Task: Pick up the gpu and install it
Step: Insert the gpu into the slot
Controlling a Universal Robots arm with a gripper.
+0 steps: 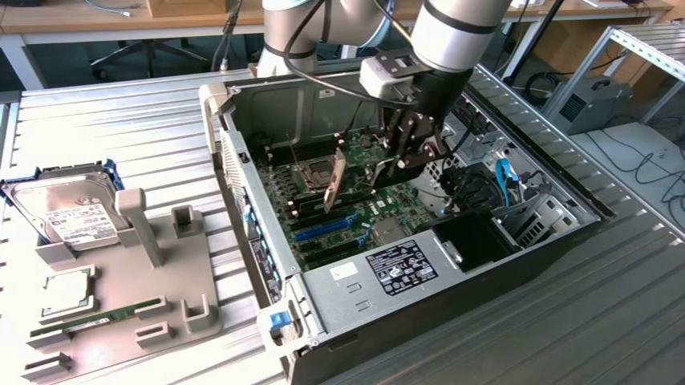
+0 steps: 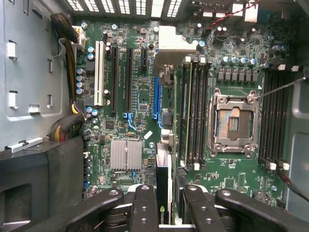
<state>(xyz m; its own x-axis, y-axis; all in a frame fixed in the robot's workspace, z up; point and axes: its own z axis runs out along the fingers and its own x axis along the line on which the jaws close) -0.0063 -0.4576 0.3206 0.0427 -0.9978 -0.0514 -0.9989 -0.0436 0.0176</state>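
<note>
I am working in a robotics lab or workshop: my arm (image 1: 450, 32) hangs over an open PC case (image 1: 407, 224) on a ribbed metal desk (image 1: 128, 128), a grey parts fixture (image 1: 128, 289) near its edge, with wooden benches (image 1: 128, 16), cables (image 1: 642, 168) and office chairs (image 1: 139, 52) behind.

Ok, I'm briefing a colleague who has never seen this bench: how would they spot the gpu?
Start at the open computer case lying on the metal table. Over its motherboard hangs the gripper. The gpu is the thin card held edge-down in its jaws, the one board lifted clear of the slots.
</note>
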